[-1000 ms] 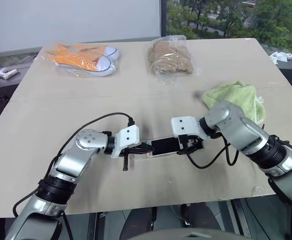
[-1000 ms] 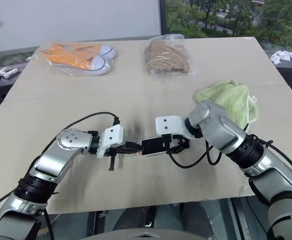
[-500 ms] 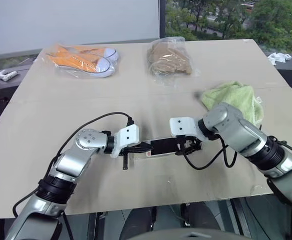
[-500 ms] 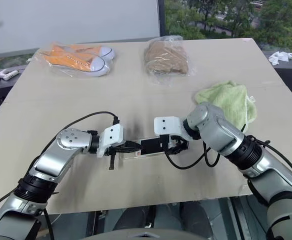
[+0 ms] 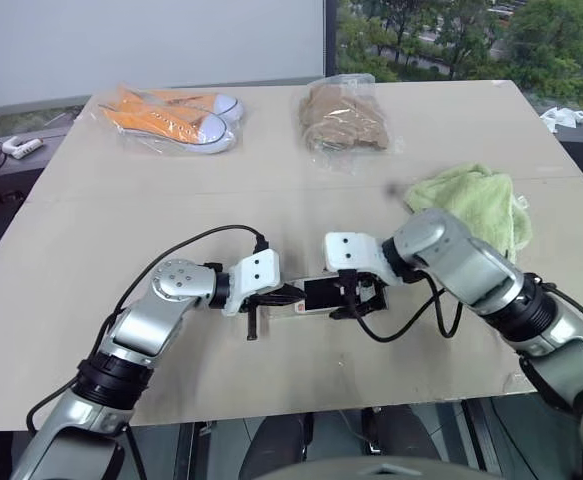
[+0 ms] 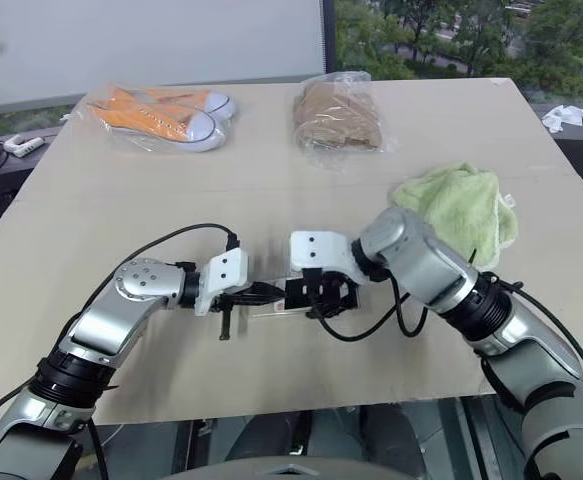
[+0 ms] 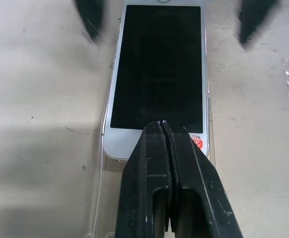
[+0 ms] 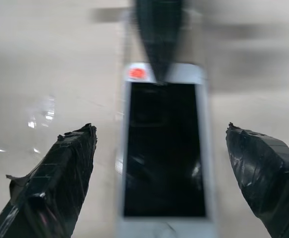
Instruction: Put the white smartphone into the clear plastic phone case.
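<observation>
Here: flat glossy white smartphone (image 7: 156,74) on matte table (image 5: 121,230); left gripper (image 7: 162,130) together, right gripper (image 8: 161,148) apart.

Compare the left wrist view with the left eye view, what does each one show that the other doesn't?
Left wrist view alone: a close look at the clear case's glossy edge beside and under the phone, a red sticker at the phone's near corner, and the left gripper's shut tips resting on that end.

Left eye view alone: the bagged orange shoes, the bagged brown item, the green cloth and the table's wide surface.

Both: the white phone lying screen up between the two grippers, with the right gripper's open fingers on either side of its far end.
</observation>
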`<act>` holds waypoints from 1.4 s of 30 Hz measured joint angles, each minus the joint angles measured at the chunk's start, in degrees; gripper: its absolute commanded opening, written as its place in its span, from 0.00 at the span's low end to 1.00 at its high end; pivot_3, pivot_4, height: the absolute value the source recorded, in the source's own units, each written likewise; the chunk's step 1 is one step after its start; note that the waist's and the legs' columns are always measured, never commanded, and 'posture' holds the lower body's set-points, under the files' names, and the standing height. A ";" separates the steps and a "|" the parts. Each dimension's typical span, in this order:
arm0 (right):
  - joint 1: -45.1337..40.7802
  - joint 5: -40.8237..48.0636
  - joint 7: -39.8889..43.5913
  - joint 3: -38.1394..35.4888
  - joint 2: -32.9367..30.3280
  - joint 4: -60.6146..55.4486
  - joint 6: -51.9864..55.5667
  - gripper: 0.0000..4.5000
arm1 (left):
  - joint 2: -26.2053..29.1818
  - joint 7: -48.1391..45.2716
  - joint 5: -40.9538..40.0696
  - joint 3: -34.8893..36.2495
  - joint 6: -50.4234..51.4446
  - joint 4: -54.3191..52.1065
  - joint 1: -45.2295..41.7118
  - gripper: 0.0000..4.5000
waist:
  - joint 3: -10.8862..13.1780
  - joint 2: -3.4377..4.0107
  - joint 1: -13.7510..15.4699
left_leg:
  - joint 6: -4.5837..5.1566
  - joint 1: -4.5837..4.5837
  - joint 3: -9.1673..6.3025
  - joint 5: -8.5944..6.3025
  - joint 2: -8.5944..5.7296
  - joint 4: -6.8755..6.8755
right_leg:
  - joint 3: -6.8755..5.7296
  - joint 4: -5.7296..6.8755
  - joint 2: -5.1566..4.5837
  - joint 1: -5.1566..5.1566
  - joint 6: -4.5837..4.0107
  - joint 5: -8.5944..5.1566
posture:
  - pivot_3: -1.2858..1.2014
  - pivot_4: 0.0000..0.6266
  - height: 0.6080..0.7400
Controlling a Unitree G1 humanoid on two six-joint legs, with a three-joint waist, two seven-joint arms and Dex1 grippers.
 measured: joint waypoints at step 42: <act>5.49 -2.21 0.56 1.23 -12.17 -4.22 -1.11 0.00 | 3.08 -6.11 -4.44 10.26 -6.79 10.72 5.51 0.00 | 0.15 0.09 0.77 | 0.01 -0.19 -0.08 -0.01 -0.03 -0.08 | -0.15 -0.25 -0.09 -0.12 -0.01 0.00 | 0.52 0.24 1.00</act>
